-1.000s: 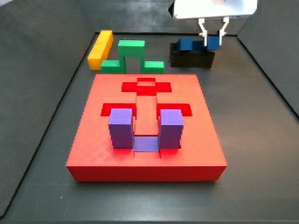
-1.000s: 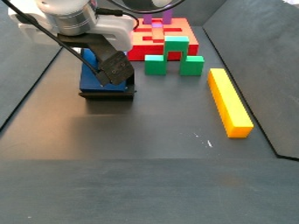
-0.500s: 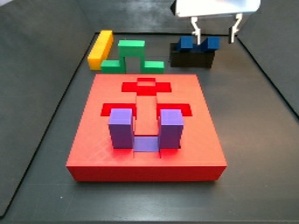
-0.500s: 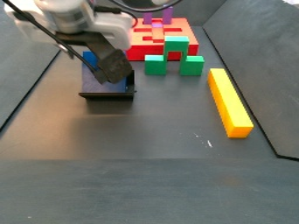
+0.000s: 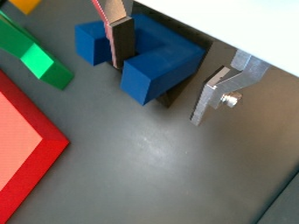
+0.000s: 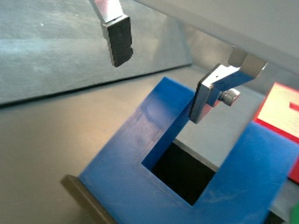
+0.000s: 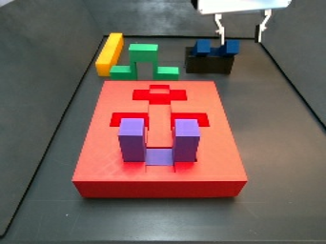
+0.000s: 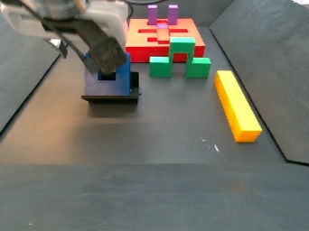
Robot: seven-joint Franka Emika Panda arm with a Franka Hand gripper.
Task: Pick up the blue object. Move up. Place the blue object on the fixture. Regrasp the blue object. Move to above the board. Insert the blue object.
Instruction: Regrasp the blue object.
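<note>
Overhead, the end effector (image 7: 239, 29) hangs wide open and empty above the fixture (image 7: 212, 63).

Its silver fingers (image 6: 117, 38) stand well apart in both wrist views, touching nothing, with the blue object (image 6: 193, 162) beneath them, its prongs up, resting on the fixture. Beside the fixture lie green blocks (image 7: 140, 63) and a yellow bar (image 7: 110, 52); nearer the camera sits the red board (image 7: 159, 143) carrying a purple block (image 7: 158, 141). Everything rests on a dark tabletop (image 8: 145, 144) with dark walls around it.

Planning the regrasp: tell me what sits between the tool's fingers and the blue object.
Nothing: in a side view the open tool hangs above the blue object on the fixture, with only air between.
</note>
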